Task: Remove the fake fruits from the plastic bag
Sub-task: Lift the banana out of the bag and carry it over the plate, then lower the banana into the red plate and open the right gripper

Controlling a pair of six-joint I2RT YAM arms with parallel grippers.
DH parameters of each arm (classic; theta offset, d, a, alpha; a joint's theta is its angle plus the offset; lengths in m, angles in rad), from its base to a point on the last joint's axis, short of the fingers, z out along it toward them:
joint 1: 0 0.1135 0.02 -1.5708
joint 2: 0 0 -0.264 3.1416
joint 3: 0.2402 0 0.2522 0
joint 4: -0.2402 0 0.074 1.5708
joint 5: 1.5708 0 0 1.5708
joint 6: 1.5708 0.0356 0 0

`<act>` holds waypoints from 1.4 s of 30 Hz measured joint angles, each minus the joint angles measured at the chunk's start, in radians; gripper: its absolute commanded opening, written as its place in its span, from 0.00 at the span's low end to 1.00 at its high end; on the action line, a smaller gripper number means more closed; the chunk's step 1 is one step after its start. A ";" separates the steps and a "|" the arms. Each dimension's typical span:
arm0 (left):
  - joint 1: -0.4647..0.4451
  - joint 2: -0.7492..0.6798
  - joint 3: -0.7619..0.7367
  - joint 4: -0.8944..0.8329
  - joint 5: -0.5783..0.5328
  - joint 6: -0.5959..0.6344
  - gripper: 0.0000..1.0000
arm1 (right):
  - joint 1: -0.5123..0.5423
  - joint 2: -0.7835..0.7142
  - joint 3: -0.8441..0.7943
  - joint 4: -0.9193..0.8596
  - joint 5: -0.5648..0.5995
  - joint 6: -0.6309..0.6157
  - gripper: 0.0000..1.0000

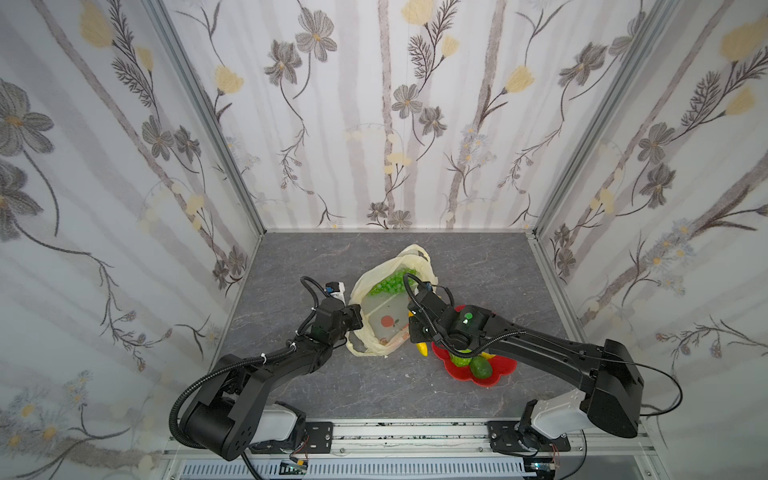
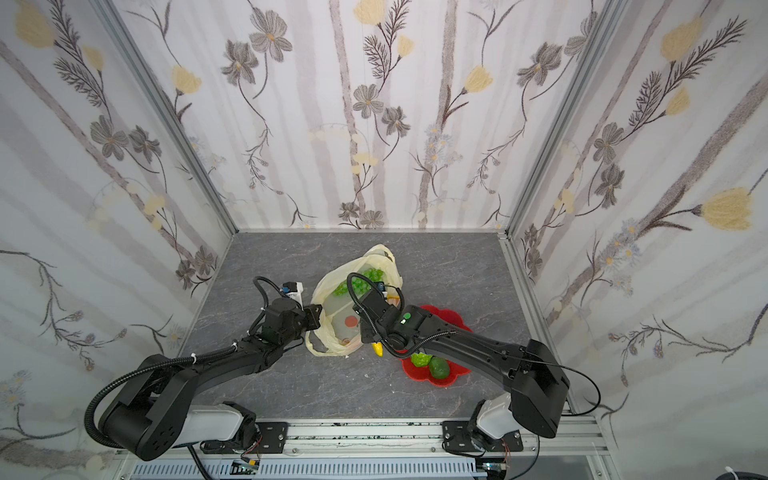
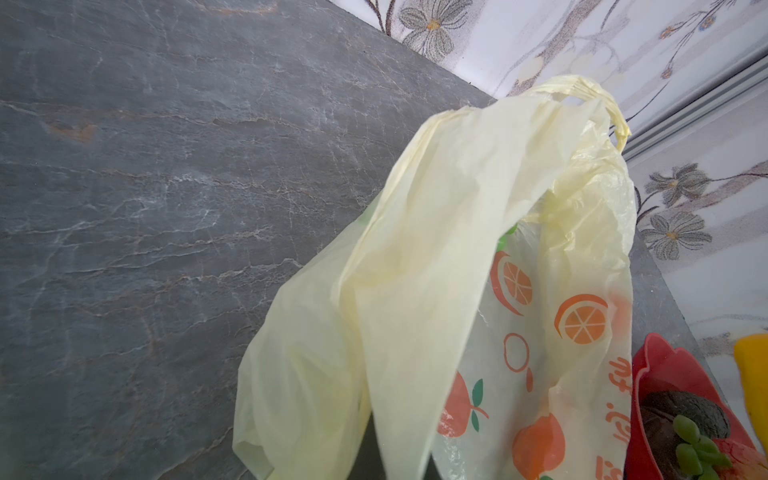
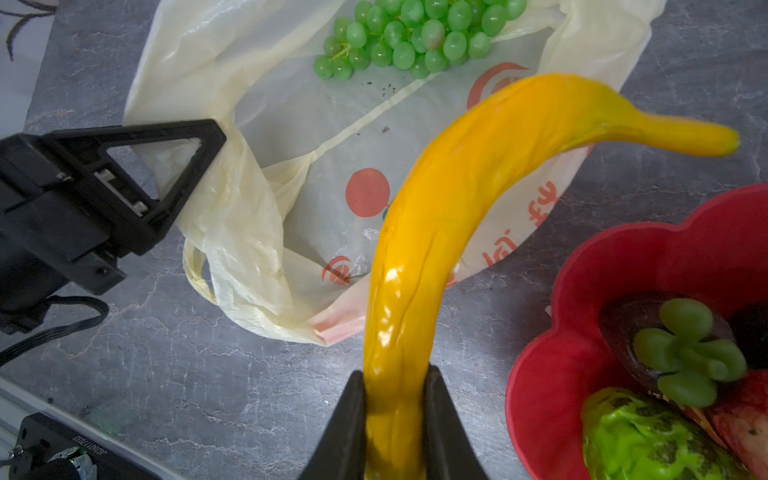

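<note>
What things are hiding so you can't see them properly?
- banana: in both top views the right arm covers all but one end.
- fruits on the red plate: top views, the same arm hides most, so no counting them.
- grape bunch: right wrist view, cut off by the picture edge.
- left tool: missing from the left wrist view, where the plastic bag fills the near part.

1. The right gripper [image 4: 395, 415] has its two dark fingers clamped on one end of the banana [image 4: 457, 199], which curves out over the plastic bag [image 4: 316, 137].
2. The left gripper [image 4: 208, 141] pinches the bag's rim; the mouth gapes.
3. The grape bunch [image 4: 415, 37] lies inside the bag.
4. Beside the bag on the grey table [image 4: 145, 353], the red plate [image 4: 582, 257] holds the mangosteen [image 4: 619, 328] and the custard apple [image 4: 644, 440].
</note>
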 measured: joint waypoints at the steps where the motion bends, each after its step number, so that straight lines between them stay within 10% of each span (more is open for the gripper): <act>1: 0.000 0.000 0.000 0.000 0.000 0.000 0.00 | -0.006 -0.020 -0.017 -0.003 0.008 0.005 0.19; 42: 0.000 0.006 0.000 0.000 0.000 0.000 0.00 | -0.106 -0.075 -0.243 -0.021 0.043 0.057 0.19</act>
